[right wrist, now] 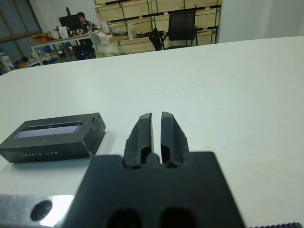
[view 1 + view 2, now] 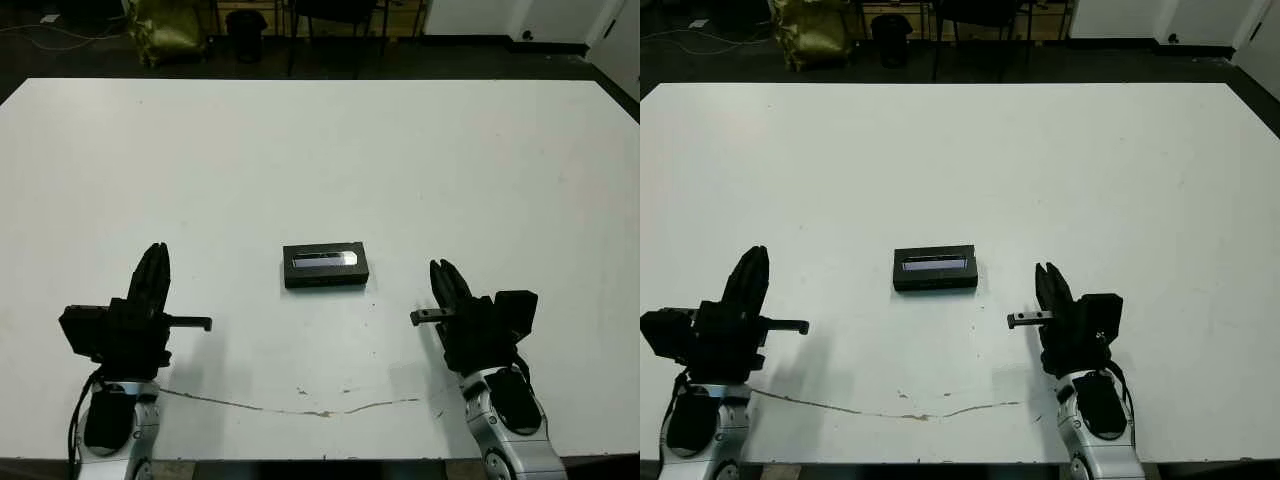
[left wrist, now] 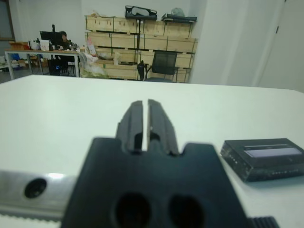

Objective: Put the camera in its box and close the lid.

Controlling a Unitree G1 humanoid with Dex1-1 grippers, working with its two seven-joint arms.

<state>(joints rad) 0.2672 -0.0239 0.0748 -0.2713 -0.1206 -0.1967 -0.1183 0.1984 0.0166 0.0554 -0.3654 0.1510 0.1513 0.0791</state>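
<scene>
Your box (image 2: 325, 266) sits lidded on the counter (image 2: 320, 150); the task looks finished. Both end effectors, left (image 2: 152, 270) and right (image 2: 447, 285), rest clenched and empty, so nothing more is called for.

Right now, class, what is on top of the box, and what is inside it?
The lid with its pale stripe sits on the box, closing it. Whatever is inside is covered and cannot be seen.
</scene>
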